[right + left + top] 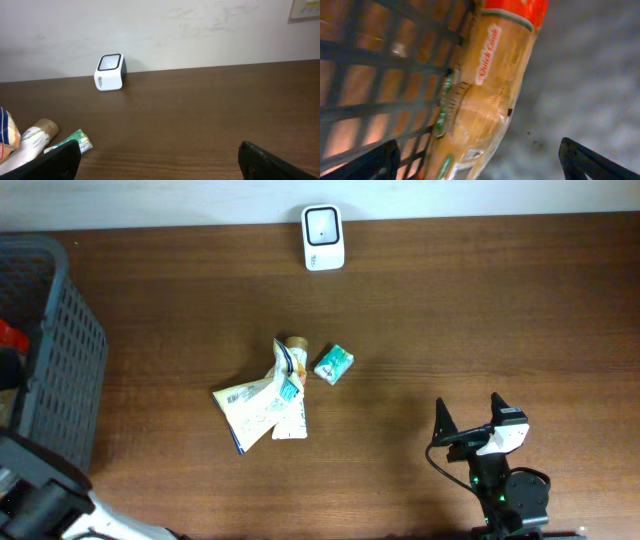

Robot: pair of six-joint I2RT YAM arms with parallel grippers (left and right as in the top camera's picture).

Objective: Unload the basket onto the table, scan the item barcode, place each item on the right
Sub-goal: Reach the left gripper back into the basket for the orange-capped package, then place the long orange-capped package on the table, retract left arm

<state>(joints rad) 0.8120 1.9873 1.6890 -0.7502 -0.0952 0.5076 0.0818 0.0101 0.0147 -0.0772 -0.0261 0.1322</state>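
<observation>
The dark wooden table [500,310] runs to a white wall, with the scanner [323,237] at its far edge. My worry is that the packets [262,402] mid-table overlap, so one pinch could lift two. They look crumpled, with a barcode showing on the white one. The right gripper [468,408] gapes wide and empty, as does the left gripper [480,162] over an orange packet [490,90] in the basket [70,360].

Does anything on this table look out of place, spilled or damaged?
Nothing looks spilled or broken. The one untidy spot is mid-table: a crumpled pouch and a tube lie overlapping in a heap, with a small green packet askew just beside them. The scanner stands squarely at the far edge.
</observation>
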